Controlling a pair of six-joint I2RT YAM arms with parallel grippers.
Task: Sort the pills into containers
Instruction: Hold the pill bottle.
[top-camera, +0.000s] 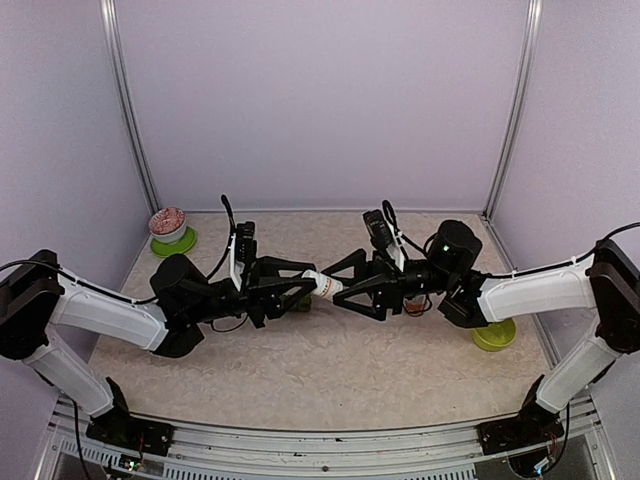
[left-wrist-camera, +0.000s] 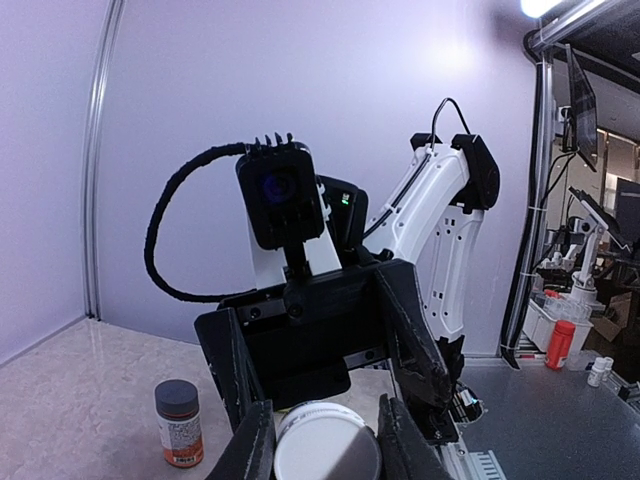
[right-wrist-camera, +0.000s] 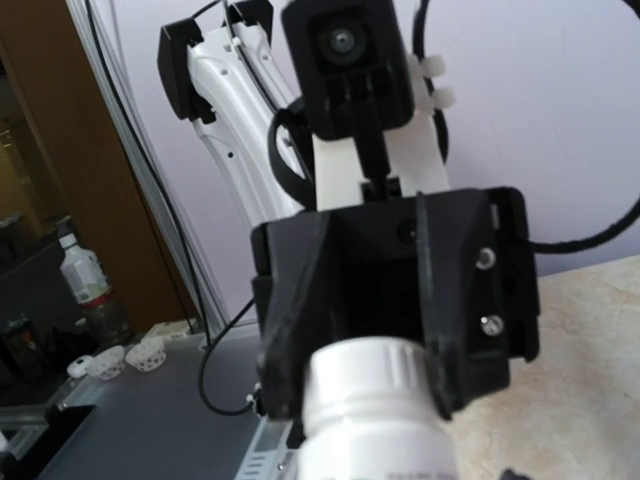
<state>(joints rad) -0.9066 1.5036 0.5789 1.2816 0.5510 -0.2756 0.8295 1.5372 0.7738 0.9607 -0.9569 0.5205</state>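
Meeting mid-table, the two arms point nose to nose. The left gripper (top-camera: 308, 288) is clamped on the capped end of a white pill bottle (top-camera: 323, 286), which lies level between them. The right gripper (top-camera: 342, 285) has its jaws spread either side of the bottle's body; whether they touch it cannot be told. In the right wrist view its own fingers are cut off at the bottom edge, and the bottle's label is cropped and blurred.

The containers (top-camera: 298, 303) show only as a dark green sliver on the table under the left gripper. They are mostly covered and no lids can be made out.

A small dark-capped bottle (left-wrist-camera: 178, 422) with an orange label stands upright below the right arm. A small bowl (top-camera: 167, 221) with reddish contents too small to identify sits at far left. A lime-green bowl (top-camera: 495, 335) is partly hidden behind the right arm.
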